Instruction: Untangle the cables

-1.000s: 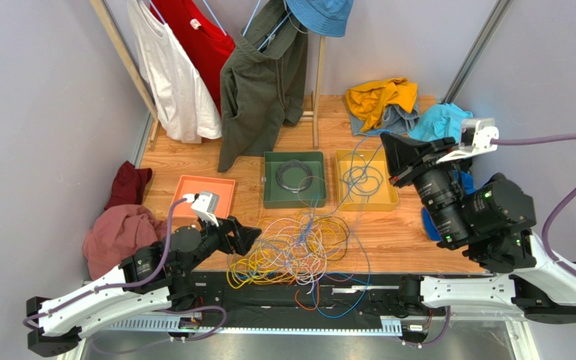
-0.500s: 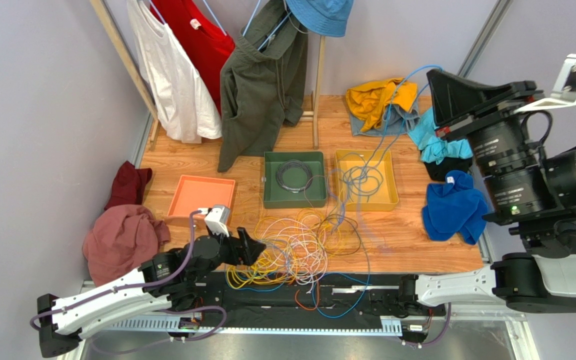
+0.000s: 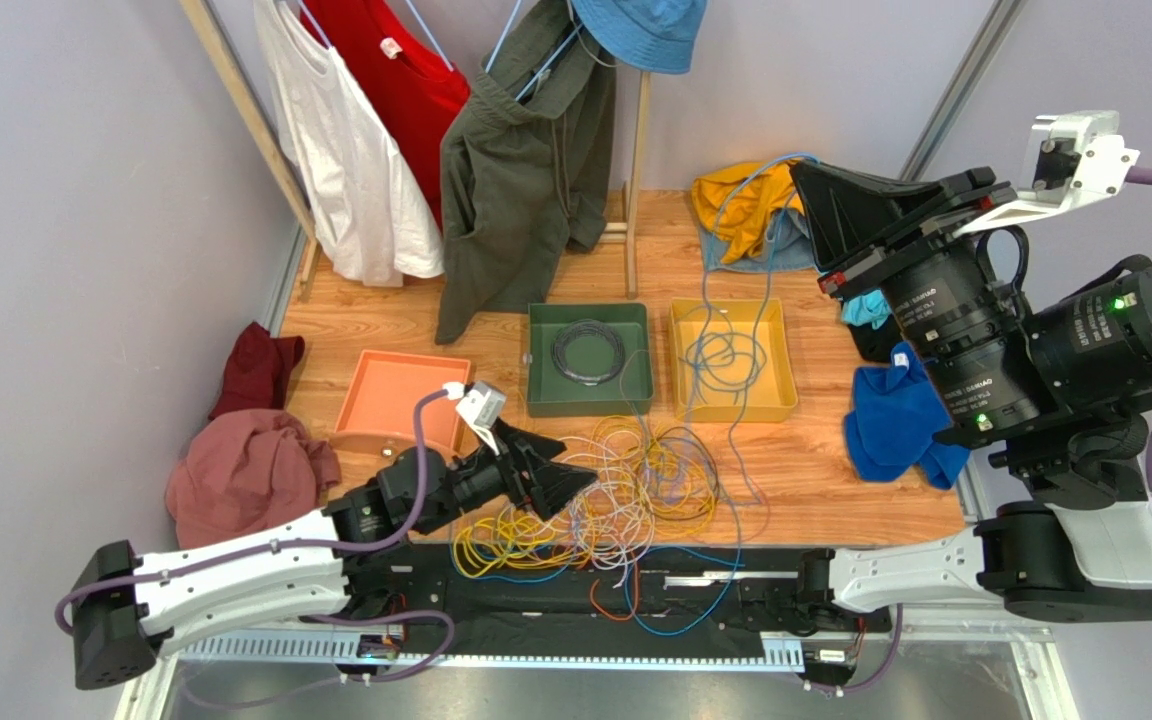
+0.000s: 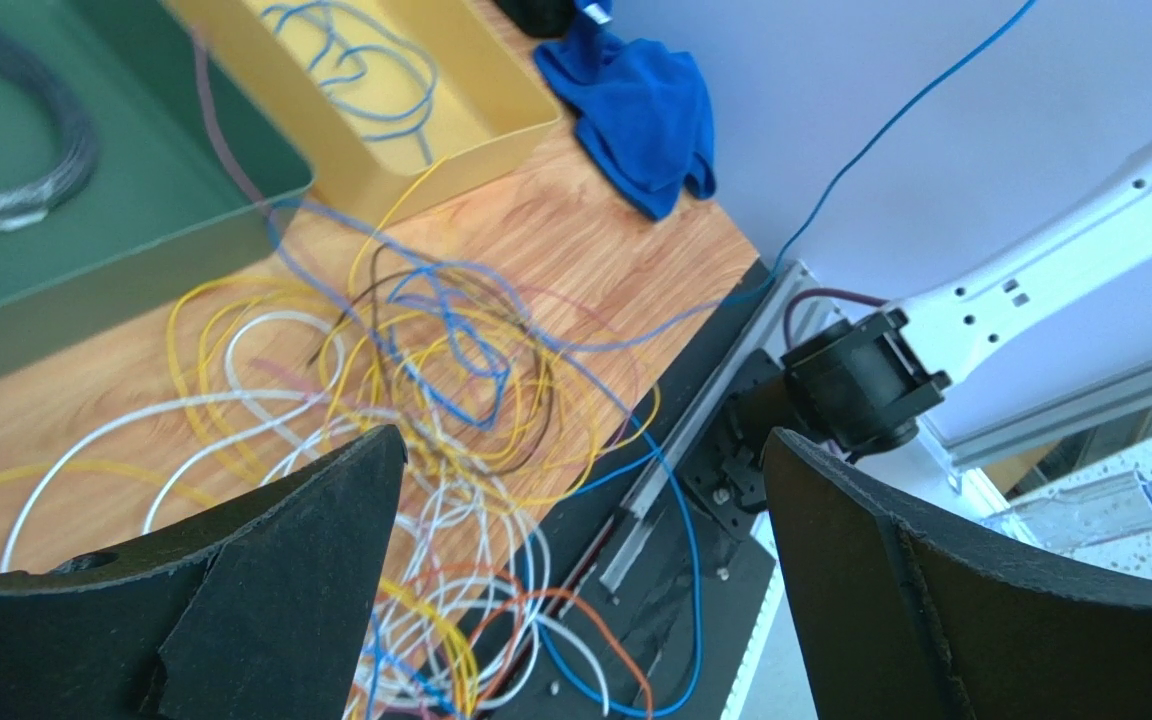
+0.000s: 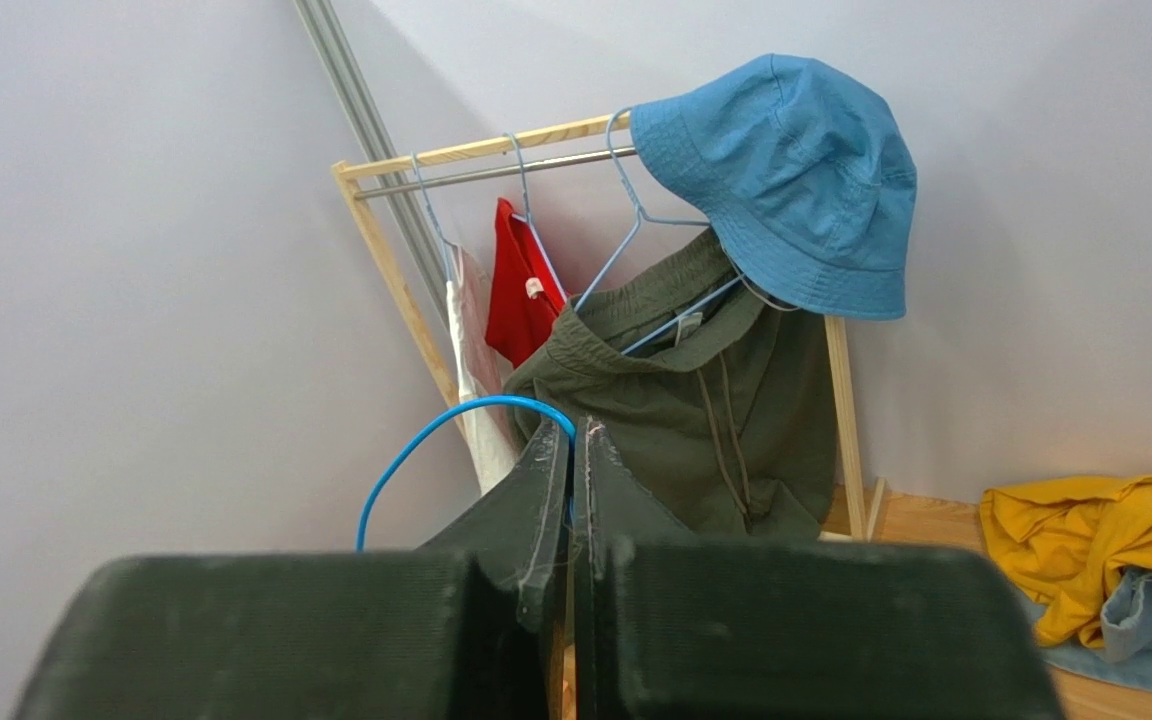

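The cables [image 3: 620, 503] lie in a loose tangle of yellow, white, blue and orange wires at the table's near edge; they also show in the left wrist view [image 4: 432, 390]. My left gripper [image 3: 575, 483] is open and empty, low at the tangle's left side, with its jaws wide apart over the wires [image 4: 582, 443]. My right gripper [image 3: 805, 173] is raised high at the back right and shut on a blue cable [image 3: 705, 285]. That cable hangs down into the yellow tray [image 3: 781, 402] and on to the tangle. It loops out of the shut fingertips [image 5: 570, 435] as a blue arc [image 5: 432, 435].
A green tray [image 3: 537, 393] holds a dark coil [image 3: 588, 353]. An orange tray [image 3: 402, 393] stands to its left. A blue cloth [image 3: 898, 428], yellow clothes [image 3: 755, 195] and red cloths [image 3: 244, 473] lie around. A clothes rack [image 3: 522, 150] stands at the back.
My right gripper rose from over the yellow tray to high at the back right, pulling the blue cable up. My left gripper moved right, to the tangle.
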`<control>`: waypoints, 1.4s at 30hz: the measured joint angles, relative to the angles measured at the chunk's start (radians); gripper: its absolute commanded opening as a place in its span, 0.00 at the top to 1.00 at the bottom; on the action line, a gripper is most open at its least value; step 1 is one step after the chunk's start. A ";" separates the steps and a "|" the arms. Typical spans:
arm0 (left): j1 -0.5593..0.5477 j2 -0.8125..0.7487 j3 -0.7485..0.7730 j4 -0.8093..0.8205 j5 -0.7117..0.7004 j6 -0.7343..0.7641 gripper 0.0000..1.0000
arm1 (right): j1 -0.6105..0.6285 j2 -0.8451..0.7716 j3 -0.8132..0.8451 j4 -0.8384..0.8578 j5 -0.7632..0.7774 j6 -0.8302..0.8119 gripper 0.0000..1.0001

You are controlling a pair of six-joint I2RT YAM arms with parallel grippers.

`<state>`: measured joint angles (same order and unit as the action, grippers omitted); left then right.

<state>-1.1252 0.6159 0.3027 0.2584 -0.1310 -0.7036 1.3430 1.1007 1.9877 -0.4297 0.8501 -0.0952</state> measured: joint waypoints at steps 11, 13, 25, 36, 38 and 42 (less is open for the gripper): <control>-0.001 0.365 0.095 0.258 0.075 0.052 0.01 | 0.000 0.019 0.031 -0.011 0.025 -0.036 1.00; -0.002 0.388 0.087 0.281 0.084 0.047 0.01 | 0.000 0.013 0.016 0.007 0.043 -0.058 1.00; -0.237 0.727 0.106 0.805 0.068 0.269 0.01 | 0.000 -0.031 -0.095 0.012 0.050 -0.015 1.00; -0.236 1.118 0.265 0.984 0.020 0.336 0.01 | 0.000 -0.059 -0.145 -0.028 -0.005 0.084 1.00; -0.235 1.138 0.301 0.996 0.006 0.351 0.01 | 0.000 -0.072 -0.161 -0.031 -0.018 0.104 1.00; -0.222 1.168 0.368 1.023 -0.010 0.358 0.37 | 0.000 -0.098 -0.193 -0.040 -0.037 0.131 1.00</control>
<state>-1.3476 1.7836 0.6708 1.2812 -0.1406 -0.3458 1.3430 1.0027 1.7943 -0.4694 0.8131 0.0360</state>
